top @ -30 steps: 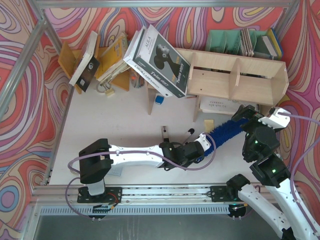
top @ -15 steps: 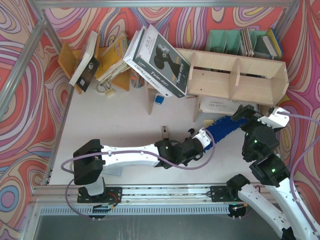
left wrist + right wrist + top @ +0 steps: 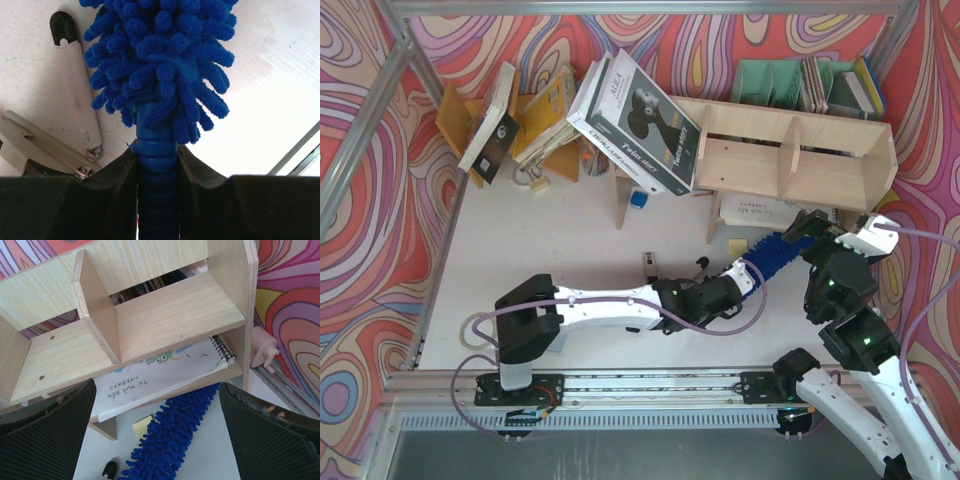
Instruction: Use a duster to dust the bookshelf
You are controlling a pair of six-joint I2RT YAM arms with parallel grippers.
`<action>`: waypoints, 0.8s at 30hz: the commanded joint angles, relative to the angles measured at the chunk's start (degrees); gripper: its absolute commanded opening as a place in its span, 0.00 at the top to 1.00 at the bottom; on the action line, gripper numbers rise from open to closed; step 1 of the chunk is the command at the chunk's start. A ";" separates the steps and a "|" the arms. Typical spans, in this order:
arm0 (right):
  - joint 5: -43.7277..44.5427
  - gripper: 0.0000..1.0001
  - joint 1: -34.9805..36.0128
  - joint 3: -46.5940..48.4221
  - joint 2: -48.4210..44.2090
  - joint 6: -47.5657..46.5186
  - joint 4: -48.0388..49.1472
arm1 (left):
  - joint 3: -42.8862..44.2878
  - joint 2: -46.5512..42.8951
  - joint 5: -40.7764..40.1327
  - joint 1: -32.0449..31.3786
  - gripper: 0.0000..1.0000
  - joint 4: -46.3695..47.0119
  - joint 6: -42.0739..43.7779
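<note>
The left gripper [image 3: 157, 159] was clenched on the ribbed blue handle of the duster [image 3: 160, 55], one black finger pressed to each side of it. Just to the left of that gripper, two pale hand tools [image 3: 75, 95] with black tips lay flat on the white table [image 3: 280, 75]. The duster's fluffy blue head ran straight out ahead of the left gripper, low over the table, toward the foot of the bookshelf [image 3: 790, 165]. Its far end lay directly beneath the right gripper [image 3: 157, 410], well below that gripper's two fingers and touching neither. The right gripper hung released, its black pads [image 3: 47, 427] spread wide. Beyond the right gripper's fingertips stood the bookshelf's right-hand compartments, with a spiral-bound notebook [image 3: 160, 372] lying flat in the bottom one. A small yellow pad [image 3: 142, 424] lay on the table just left of the duster's head. I could not tell whether the duster's tip touched the shelf.
</note>
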 commanded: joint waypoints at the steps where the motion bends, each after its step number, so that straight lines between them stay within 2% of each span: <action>1: 0.26 0.01 -0.25 -0.06 -0.39 0.24 -0.30 | 3.46 2.35 2.76 -0.09 1.00 -0.60 1.19; 7: 0.20 0.01 -0.19 -0.03 -0.12 0.28 -0.32 | 3.04 0.85 3.54 -0.33 1.00 -0.63 1.64; 20: 0.25 0.01 -0.24 -0.07 -0.13 0.42 -0.46 | -8.00 -14.28 1.81 -2.55 1.00 5.56 2.75; 24: 0.41 0.01 -0.25 0.04 -0.12 0.26 -0.49 | -9.61 -16.49 3.09 -2.55 1.00 5.25 2.82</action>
